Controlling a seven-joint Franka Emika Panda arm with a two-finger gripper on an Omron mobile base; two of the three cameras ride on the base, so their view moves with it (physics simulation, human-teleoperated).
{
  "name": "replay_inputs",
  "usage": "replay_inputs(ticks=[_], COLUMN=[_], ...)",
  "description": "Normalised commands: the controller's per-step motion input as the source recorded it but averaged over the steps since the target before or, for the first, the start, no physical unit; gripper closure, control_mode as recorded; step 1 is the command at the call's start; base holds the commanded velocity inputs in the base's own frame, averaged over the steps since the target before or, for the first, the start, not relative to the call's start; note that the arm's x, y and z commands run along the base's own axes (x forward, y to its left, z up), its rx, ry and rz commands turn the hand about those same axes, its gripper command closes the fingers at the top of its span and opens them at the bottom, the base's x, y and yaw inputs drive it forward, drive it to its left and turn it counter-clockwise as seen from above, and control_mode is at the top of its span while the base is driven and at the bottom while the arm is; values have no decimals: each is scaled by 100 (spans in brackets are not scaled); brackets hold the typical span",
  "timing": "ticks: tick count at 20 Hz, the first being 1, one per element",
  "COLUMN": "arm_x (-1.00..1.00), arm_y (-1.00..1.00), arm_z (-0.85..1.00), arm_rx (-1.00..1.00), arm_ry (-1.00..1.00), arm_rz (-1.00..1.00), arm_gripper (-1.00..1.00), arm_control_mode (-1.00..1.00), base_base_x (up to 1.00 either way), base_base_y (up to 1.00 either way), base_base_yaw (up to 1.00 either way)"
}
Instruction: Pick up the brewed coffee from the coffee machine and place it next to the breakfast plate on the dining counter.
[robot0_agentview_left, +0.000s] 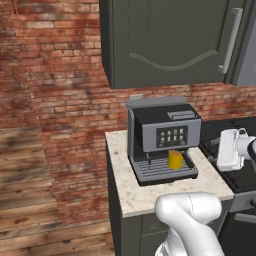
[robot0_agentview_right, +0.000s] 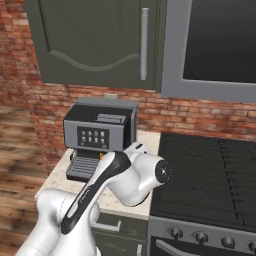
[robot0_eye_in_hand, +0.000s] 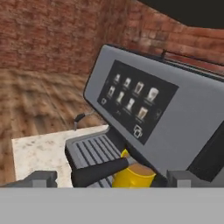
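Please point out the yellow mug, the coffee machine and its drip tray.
yellow mug (robot0_agentview_left: 175, 159): left base view, its side wall.
coffee machine (robot0_agentview_left: 167, 135): left base view, its button panel.
drip tray (robot0_agentview_left: 160, 171): left base view, its ribbed top.

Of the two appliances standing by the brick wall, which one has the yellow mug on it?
The coffee machine: the yellow mug stands on its ribbed drip tray. The black stove to its right carries nothing.

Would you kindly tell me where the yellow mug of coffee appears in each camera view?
Left base view: yellow mug on the drip tray, just right of centre.
Right base view: hidden behind the arm.
Hand view: bottom centre, under the button panel.
Shared landmark: the coffee machine.
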Motion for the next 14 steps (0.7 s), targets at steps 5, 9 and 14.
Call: replay_inputs(ticks=[5,9,14], arm_x=[1,13,21], arm_y=[0,0,-1], arm_z=[-34,-22,-15], arm_rx=[18,17,16], arm_ry=[-6,0,0], arm_rz=[10,5,0], arm_gripper=[-100,-100,-100], arm_control_mode=[-100,-100,-100], base_base_x=[0,0,0], base_base_y=[0,0,0], base_base_yaw=[0,0,0])
